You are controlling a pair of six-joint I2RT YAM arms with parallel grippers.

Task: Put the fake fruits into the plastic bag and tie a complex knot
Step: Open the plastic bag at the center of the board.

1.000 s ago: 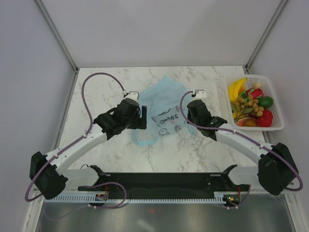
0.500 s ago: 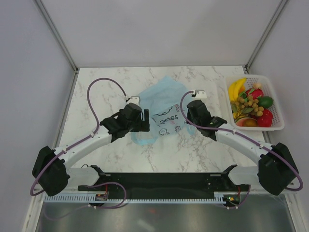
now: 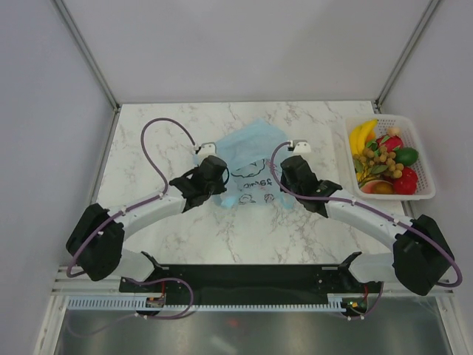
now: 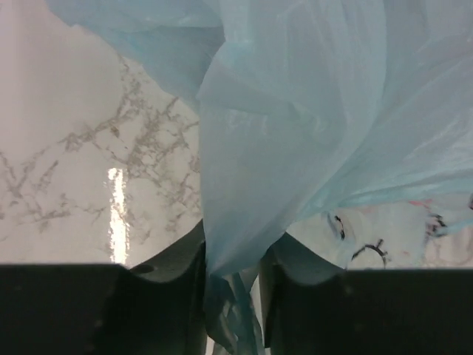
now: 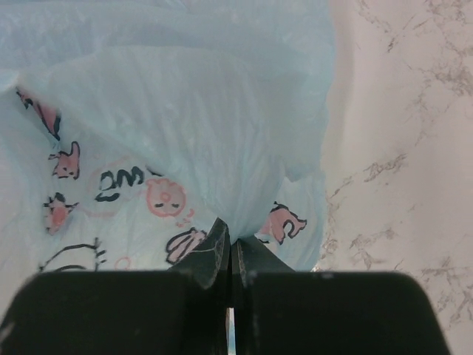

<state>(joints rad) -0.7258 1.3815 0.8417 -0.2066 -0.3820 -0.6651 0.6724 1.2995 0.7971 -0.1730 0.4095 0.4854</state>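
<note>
The light-blue plastic bag (image 3: 251,157) lies bunched at the table's middle, its white doodle panel facing up between my two grippers. My left gripper (image 3: 221,180) is at the bag's left edge. In the left wrist view (image 4: 230,255) its jaws stand apart with a fold of bag film (image 4: 295,133) hanging between them and a thin gap beside the right finger (image 4: 295,260). My right gripper (image 3: 285,172) is at the bag's right edge, shut (image 5: 230,240) on a pinch of film (image 5: 185,111). The fake fruits (image 3: 384,159) lie heaped in the white basket.
The white mesh basket (image 3: 425,194) stands at the table's right edge, right of the right gripper. Grey walls and a metal frame close in the marble table (image 3: 162,126) at the back and sides. Purple cables loop above both wrists.
My left arm has swung right onto the bag's left edge and its jaws have narrowed round the film. The bag has bunched up between the grippers. The right gripper has shifted slightly left.
</note>
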